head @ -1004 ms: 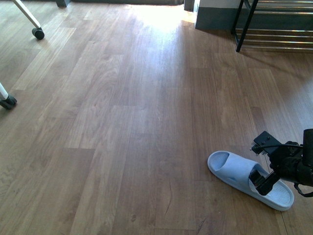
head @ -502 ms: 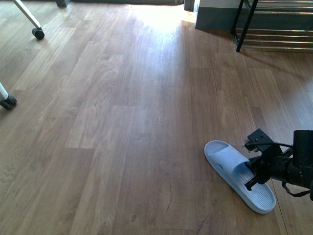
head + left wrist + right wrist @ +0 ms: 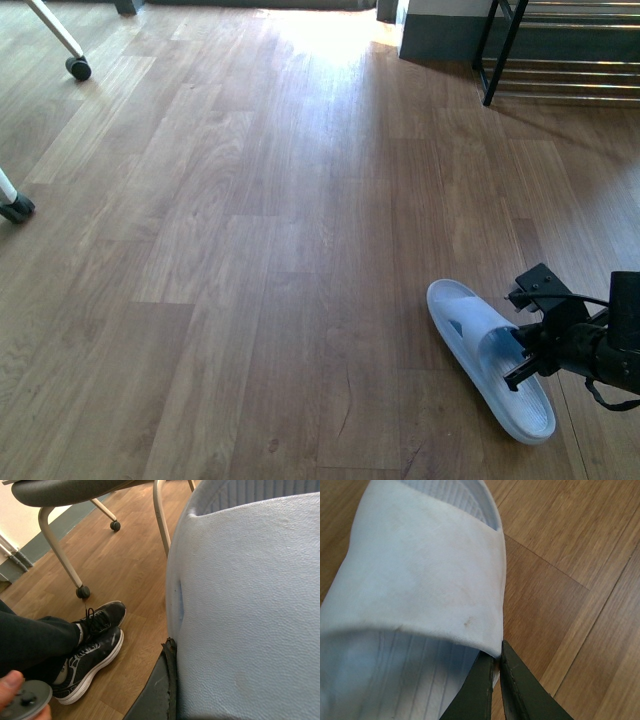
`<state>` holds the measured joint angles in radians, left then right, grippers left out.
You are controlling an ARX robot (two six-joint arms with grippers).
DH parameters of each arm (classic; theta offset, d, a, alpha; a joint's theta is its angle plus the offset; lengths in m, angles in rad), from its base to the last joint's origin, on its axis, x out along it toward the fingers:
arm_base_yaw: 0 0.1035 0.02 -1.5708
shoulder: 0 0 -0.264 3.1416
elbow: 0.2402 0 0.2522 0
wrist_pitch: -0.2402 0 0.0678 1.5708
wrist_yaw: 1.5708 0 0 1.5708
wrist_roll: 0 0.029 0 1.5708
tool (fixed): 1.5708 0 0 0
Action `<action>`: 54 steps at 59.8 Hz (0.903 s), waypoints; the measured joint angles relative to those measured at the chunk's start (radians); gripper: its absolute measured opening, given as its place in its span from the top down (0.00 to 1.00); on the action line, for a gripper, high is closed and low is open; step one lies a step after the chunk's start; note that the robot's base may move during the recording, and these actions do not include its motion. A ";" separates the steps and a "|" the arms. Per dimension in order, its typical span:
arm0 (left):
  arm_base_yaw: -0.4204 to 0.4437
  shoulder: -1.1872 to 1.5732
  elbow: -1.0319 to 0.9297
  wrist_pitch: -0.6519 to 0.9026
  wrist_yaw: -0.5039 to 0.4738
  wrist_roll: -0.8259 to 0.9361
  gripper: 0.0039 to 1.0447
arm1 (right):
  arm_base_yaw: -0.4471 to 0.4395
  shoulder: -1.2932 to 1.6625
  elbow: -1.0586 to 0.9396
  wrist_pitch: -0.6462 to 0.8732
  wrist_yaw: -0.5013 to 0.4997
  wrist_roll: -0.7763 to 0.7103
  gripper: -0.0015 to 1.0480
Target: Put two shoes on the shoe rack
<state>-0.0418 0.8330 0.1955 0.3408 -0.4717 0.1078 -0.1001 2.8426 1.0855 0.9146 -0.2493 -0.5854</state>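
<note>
Reaches in low from the near right corner with the right arm, wrist angled left toward the wooden floor (image 3: 250, 250); most of the arm cut off past the frame's right edge. Clamps the right gripper (image 3: 522, 362) on the strap edge of the pale blue slide sandal (image 3: 468, 325), fingers (image 3: 517, 690) pinched together with the strap's rim between them. Holds that sandal at the near right, toe end pointing far-left and heel end near, well apart from the shoe rack (image 3: 560, 60) at the far right. Cannot tell whether the sole lies flat on the floor. Shows of the rack only one black upright and a few chrome rods.

Fills most of the left wrist view with a second slide sandal (image 3: 250, 605), close against the camera. Shows the left gripper (image 3: 167, 680) only as a dark sliver along the sandal's edge; cannot tell whether it grips. Beyond it, black sneakers (image 3: 92, 650) on a seated person and a chair caster (image 3: 82, 591).
</note>
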 joint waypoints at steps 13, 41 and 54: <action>0.000 0.000 0.000 0.000 0.000 0.000 0.98 | 0.039 -0.335 -0.257 0.059 -0.010 -0.003 0.99; 0.000 0.000 0.000 0.000 0.000 0.000 0.98 | -0.056 -1.544 -0.633 -0.361 -0.225 0.052 0.99; 0.000 0.000 0.000 0.000 0.000 0.000 0.98 | -0.086 -1.843 -0.649 -0.436 -0.261 0.075 0.99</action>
<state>-0.0418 0.8330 0.1955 0.3408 -0.4717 0.1078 -0.1860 1.0000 0.4366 0.4782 -0.5098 -0.5106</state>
